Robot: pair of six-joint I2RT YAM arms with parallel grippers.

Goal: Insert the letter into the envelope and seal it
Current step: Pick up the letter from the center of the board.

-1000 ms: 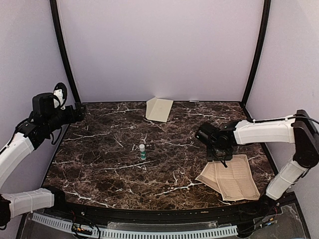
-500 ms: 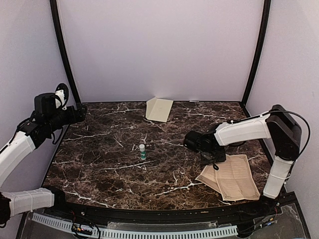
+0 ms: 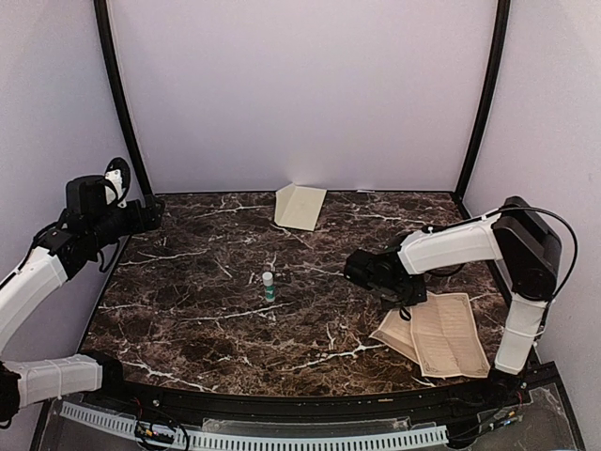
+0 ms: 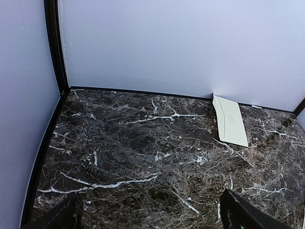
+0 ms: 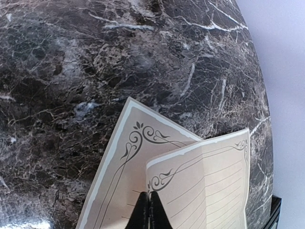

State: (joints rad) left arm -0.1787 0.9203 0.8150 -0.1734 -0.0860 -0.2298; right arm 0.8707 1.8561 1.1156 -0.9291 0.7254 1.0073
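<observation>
My right pincer point(image 5: 148, 202) is closed on the letter's point(image 5: 205, 181) raised fold; the envelope point(image 3: 300, 207) lies well away, back and left of it, near the wall point(image 3: 300, 94).

By the right pincer point(image 5: 149, 194), the tan letter point(image 5: 205, 181) is showing dark scrolled borders and fine lines; beyond, the table point(image 5: 71, 71) is showing dark white-veined marble.
</observation>
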